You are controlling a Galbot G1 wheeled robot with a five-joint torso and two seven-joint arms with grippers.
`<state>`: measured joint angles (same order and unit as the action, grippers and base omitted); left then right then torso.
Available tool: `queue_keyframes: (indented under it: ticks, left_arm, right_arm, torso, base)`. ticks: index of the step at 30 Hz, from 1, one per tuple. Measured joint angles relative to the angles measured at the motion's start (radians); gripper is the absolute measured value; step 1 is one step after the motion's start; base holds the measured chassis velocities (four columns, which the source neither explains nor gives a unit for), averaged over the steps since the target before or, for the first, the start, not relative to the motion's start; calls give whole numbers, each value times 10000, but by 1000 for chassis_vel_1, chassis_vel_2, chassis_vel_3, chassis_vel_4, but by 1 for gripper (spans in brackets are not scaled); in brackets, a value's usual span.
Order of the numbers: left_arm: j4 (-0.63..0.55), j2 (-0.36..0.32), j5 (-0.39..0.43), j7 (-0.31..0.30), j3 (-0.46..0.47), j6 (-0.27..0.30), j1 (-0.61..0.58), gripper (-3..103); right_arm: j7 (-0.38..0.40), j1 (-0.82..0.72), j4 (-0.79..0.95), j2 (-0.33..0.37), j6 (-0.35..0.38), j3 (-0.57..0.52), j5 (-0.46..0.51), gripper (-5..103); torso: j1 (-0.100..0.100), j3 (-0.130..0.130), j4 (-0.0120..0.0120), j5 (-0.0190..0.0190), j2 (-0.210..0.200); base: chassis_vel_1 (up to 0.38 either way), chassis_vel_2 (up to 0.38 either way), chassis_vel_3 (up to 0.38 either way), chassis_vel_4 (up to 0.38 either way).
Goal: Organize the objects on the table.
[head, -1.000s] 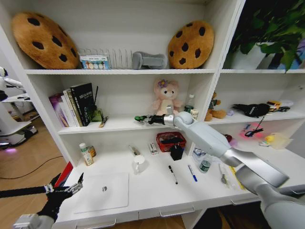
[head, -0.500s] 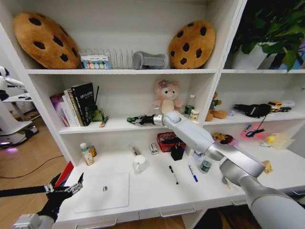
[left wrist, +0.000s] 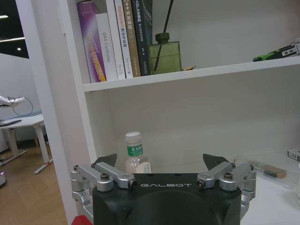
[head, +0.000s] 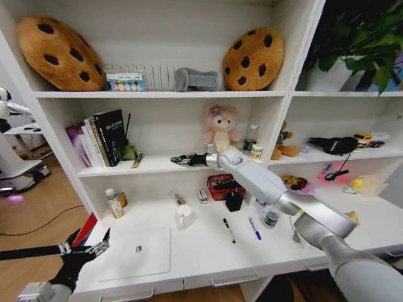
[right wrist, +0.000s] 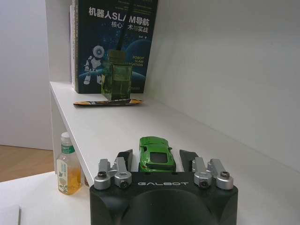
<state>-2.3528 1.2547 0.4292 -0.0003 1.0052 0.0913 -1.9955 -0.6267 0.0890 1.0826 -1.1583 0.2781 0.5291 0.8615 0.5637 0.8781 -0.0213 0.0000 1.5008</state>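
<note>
Glossy green toy car (right wrist: 157, 153), seemingly intact

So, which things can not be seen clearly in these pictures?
- Green toy car: in the right wrist view the right gripper body hides its rear end, so whether the open fingers touch it is unclear; in the head view it is too small.
- Laptop: lid closed, so its keys are hidden.
- Bottle: in the left wrist view the left gripper body covers its lower part.
- Small items right of the blue pen: the right arm hides some.

Silver arm (head: 277, 189); black GALBOT-marked wrists
</note>
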Motion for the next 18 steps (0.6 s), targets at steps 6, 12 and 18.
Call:
queue_keyframes:
  ticks: [6, 12, 18]
  left_arm:
    - [0, 0, 0, 0, 0, 0, 1, 100]
    - [0, 0, 0, 0, 0, 0, 1, 100]
    - [0, 0, 0, 0, 0, 1, 0, 100]
  right_arm:
    - [669, 27, 577, 224, 41, -294, 438, 79]
    - [1706, 192, 1886, 514, 368, -1035, 1150, 97]
    - [3378, -629, 3976, 1779, 1118, -2049, 1894, 100]
  torso:
    - [0, 0, -2, 1, -1]
    - [0, -1, 2, -2, 1]
    - [-2, -1, -9, 3, 0]
  base:
    - [0, 0, 0, 0]
    - [0, 0, 0, 0]
    - [0, 0, 0, 0]
